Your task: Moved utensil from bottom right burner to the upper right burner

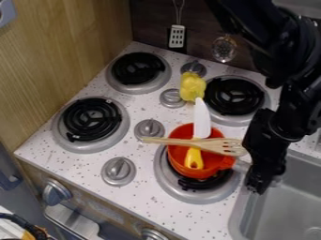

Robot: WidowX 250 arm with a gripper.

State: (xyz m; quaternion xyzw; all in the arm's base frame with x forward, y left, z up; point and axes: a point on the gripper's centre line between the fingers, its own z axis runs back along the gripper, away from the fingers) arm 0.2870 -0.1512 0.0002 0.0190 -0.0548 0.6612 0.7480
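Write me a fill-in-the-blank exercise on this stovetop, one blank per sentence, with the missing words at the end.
Across the red pot lies a utensil made of ____.
The knife has a white blade and a ____ handle.
The stovetop has ____ burners in all, and the pot sits over the bottom right one.
The metal basin at the lower right of the view is a ____.

Missing words, in order: wood; yellow; four; sink.
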